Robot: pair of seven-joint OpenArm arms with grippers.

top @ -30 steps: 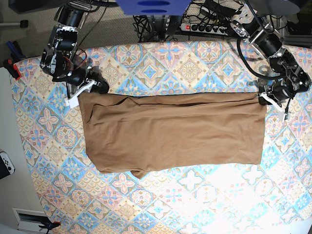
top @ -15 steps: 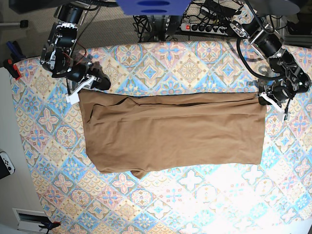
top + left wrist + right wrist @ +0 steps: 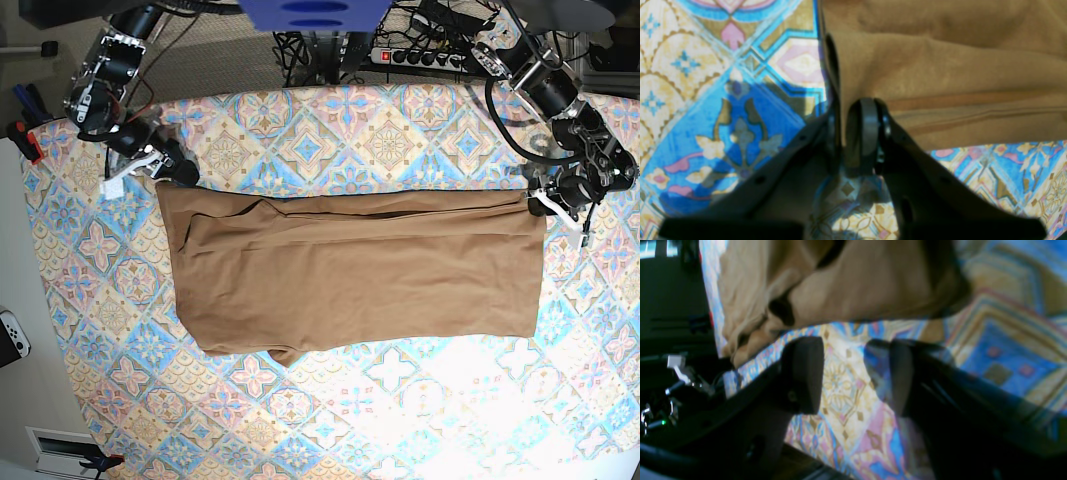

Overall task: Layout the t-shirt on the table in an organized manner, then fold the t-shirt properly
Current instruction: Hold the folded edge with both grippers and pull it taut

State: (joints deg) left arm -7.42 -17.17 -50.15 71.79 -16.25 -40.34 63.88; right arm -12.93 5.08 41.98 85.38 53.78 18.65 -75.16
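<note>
T-shirt [image 3: 355, 270] spread flat across the patterned surface [image 3: 400, 400]. Left gripper [image 3: 853, 133]: jaws pinching the shirt's edge. Right gripper [image 3: 853, 373]: jaws spread, empty, beside the shirt corner.

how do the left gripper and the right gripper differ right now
The left gripper has its jaws nearly together with an edge of the t-shirt between them; the right gripper has its jaws wide apart with nothing between them. The left sits at the shirt's corner; the right is off the shirt, above the table. Both have dark fingers.
</note>
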